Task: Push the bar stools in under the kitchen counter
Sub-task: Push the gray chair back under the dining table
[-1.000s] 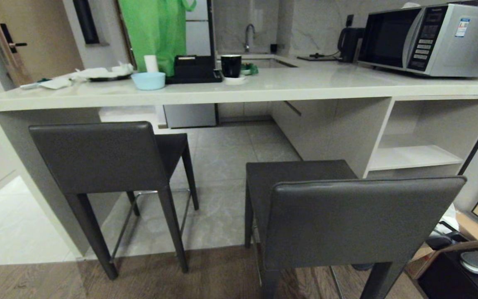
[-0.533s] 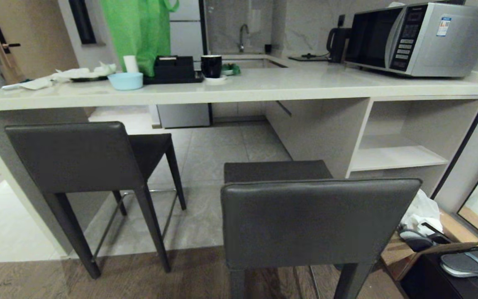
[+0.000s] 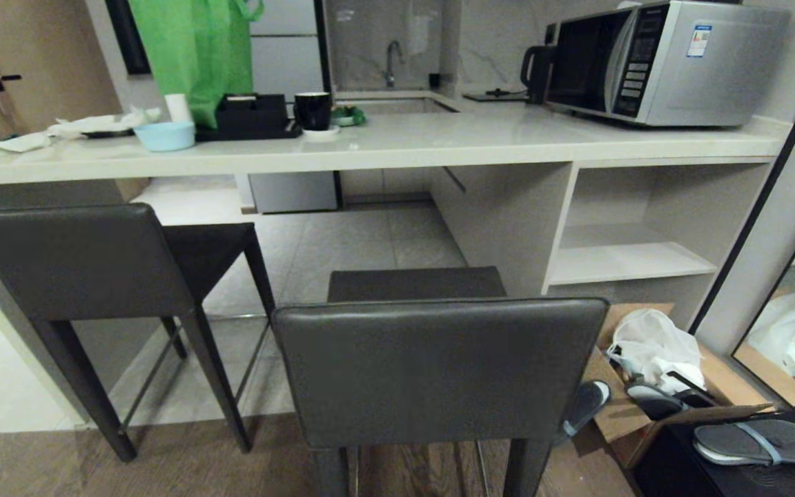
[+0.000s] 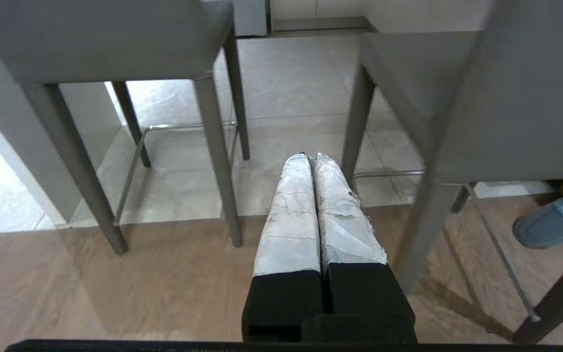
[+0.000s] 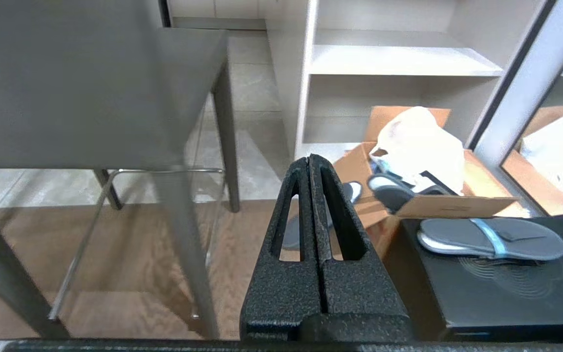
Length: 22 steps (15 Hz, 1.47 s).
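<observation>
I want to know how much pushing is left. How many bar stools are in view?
2. One bar stool stands on the left with its seat partly under the kitchen counter; the other stool stands nearer, pulled out from it.

Head camera: high, facing forward-down, close behind near stool (image 3: 439,373). Left wrist camera: low, behind left hand (image 4: 309,157), facing both stools. Right wrist camera: low, behind right hand (image 5: 309,159). All 3 share near stool.

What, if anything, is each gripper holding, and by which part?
Nothing. The left gripper and right gripper are both shut on air, short of the near stool, touching neither it nor the far stool.
</observation>
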Available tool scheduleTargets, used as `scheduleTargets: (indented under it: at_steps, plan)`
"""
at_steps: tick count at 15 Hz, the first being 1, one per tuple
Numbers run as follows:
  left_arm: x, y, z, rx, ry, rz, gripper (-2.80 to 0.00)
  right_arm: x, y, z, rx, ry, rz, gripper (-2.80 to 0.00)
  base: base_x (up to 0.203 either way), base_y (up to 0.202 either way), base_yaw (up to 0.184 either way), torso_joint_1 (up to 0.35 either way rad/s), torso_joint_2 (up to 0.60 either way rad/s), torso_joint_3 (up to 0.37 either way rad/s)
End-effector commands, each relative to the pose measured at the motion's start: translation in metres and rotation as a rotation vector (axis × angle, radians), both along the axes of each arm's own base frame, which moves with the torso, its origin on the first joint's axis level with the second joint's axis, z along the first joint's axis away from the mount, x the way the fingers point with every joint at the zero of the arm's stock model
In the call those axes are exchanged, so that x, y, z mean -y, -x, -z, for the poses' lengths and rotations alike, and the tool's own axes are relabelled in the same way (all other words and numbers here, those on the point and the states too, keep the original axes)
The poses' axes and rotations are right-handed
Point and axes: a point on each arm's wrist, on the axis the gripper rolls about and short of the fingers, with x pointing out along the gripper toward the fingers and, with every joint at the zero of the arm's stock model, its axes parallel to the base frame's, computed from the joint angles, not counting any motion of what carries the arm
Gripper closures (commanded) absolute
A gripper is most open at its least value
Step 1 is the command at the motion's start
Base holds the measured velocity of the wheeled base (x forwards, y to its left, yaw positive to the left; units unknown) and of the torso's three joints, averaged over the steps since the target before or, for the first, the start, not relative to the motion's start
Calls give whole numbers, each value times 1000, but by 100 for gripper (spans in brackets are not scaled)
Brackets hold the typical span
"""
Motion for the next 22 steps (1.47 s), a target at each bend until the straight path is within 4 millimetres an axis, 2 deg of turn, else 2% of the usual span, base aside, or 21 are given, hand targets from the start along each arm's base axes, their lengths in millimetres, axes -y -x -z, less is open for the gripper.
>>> scheduleTargets:
  at_steps: [1, 5, 6, 8, 10, 13, 15, 17, 19, 22]
  plan:
    - [0, 0, 1, -3, 1, 1, 0, 0, 0, 0, -1, 1, 0, 0, 0, -121, 3, 2, 0, 10]
    - [0, 0, 1, -7, 1, -4, 0, 0, 0, -1, 4, 16, -3, 0, 0, -17, 1, 1, 0, 3]
    - [0, 0, 0, -3, 2, -10, 0, 0, 1, -6, 14, 39, 3, 0, 0, 0, 0, 0, 0, 0]
    - [0, 3, -25, 32, 28, -17, 0, 0, 0, -27, 2, 39, 4, 0, 0, 0, 0, 0, 0, 0]
    - [0, -11, -53, -33, 47, -24, 0, 0, -13, -46, -81, 35, -9, 0, 0, 0, 0, 0, 0, 0]
    - [-1, -57, -77, -144, 58, -13, 0, -1, -54, -68, -173, 34, -40, 0, 0, 0, 0, 0, 0, 0]
    - [0, -96, -79, -211, 59, 6, 0, -3, -91, -74, -220, 36, -62, 0, 0, 0, 0, 0, 0, 0]
    - [2, -137, -71, -251, 49, 24, 0, -6, -132, -71, -251, 32, -83, 0, 0, 0, 0, 0, 0, 0]
    - [7, -170, -56, -275, 28, 40, 0, -12, -169, -61, -266, 27, -98, 0, 0, 0, 0, 0, 0, 0]
    - [32, -200, -36, -264, -4, 158, 0, -33, -206, -46, -231, 9, -150, 0, 0, 0, 0, 0, 0, 0]
